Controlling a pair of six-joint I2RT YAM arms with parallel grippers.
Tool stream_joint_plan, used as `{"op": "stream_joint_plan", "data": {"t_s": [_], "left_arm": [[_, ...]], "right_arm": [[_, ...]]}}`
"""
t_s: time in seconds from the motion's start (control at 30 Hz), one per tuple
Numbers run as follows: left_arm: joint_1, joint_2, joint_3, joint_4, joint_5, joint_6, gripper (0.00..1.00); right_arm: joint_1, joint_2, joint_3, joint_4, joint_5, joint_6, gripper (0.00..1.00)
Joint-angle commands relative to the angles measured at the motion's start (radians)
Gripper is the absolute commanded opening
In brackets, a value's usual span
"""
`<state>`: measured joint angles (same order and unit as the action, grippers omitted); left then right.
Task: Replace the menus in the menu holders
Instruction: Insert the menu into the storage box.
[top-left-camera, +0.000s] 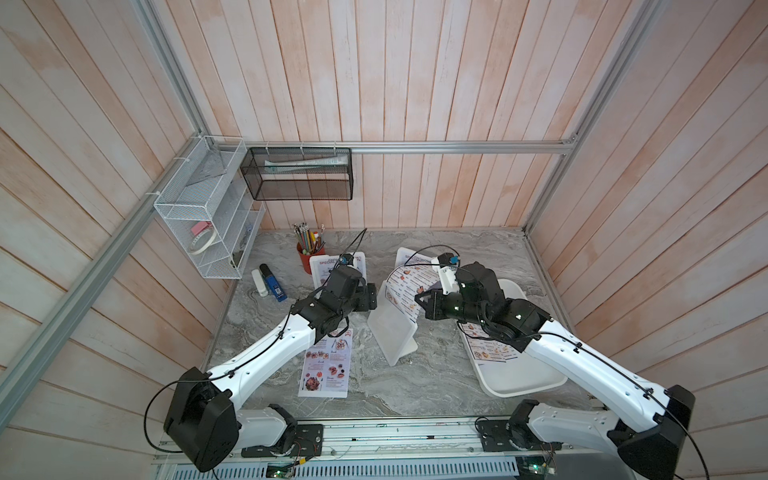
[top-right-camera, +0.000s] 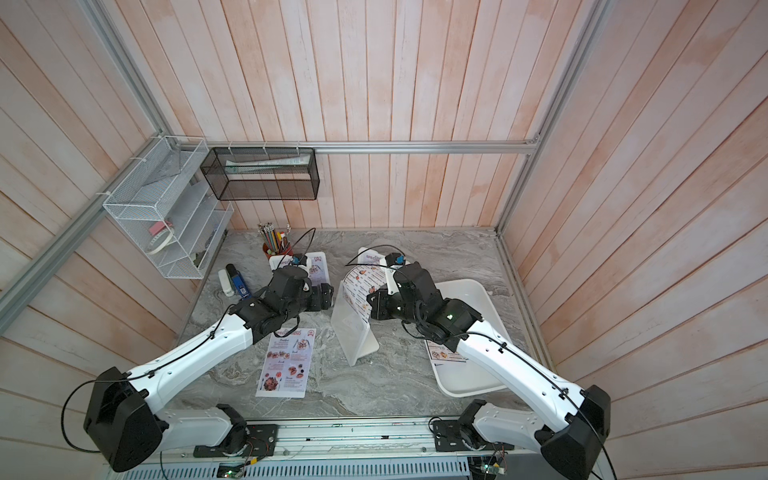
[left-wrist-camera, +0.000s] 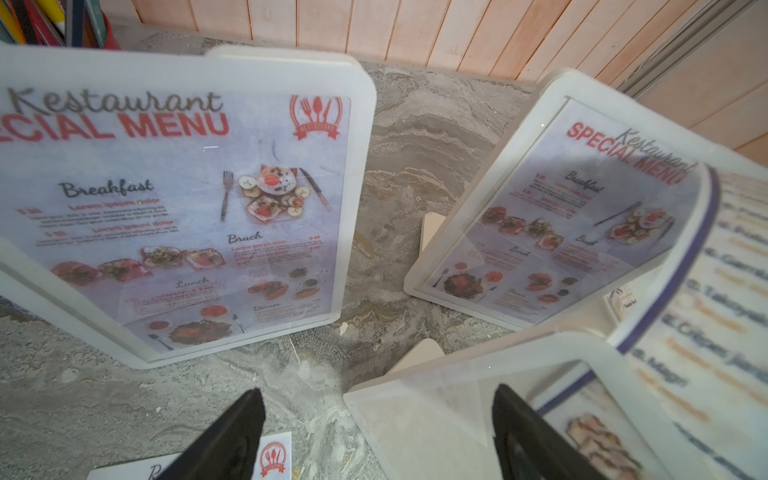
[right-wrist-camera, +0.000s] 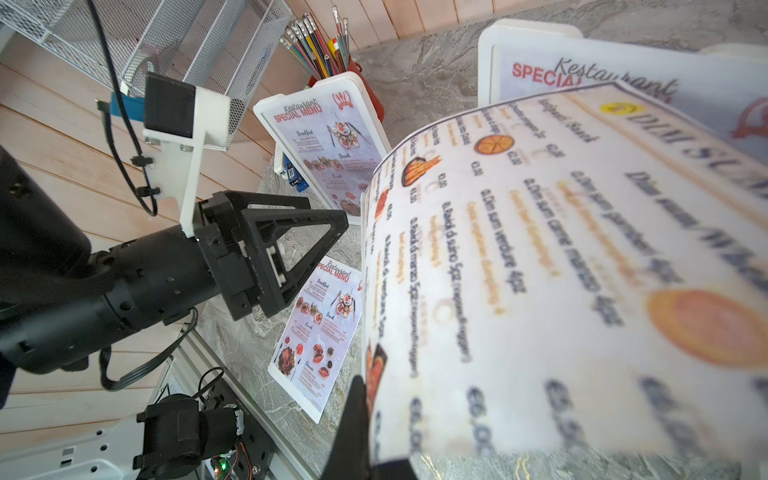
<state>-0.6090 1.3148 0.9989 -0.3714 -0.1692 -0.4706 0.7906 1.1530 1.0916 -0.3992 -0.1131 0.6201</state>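
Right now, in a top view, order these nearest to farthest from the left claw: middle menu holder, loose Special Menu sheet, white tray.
1. Middle menu holder: right at the open left claw, centre of the table.
2. Loose Special Menu sheet: lying flat, partly under the left arm.
3. White tray: farthest, on the right side under the right arm.

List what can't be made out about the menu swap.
Curled Dim Sum paper menu, lower edge, both top views: behind white plastic menu holder.
Right gripper, its pinch, right wrist view: menu covers it.
Printed sheets on white rounded tray, both top views: right arm overlaps; count unclear.
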Motion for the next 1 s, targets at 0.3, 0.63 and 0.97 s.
{"op": "stream_joint_plan", "data": {"t_s": [0.3,0.63,0.97], "left_arm": [[0.003,-0.011,0.024,-0.014,-0.016,0.006,0.88],[0.003,-0.008,0.023,-0.012,-0.016,0.007,0.88],[0.003,-0.007,0.021,-0.01,-0.018,0.007,0.88]], "right_arm": [[0.007,-0.042,-0.075,0.132,-0.002,-0.037,0.05],[0.021,-0.034,-0.089,0.135,-0.005,-0.049,0.07],[0.027,-0.031,-0.105,0.134,-0.013,-0.057,0.1]]}}
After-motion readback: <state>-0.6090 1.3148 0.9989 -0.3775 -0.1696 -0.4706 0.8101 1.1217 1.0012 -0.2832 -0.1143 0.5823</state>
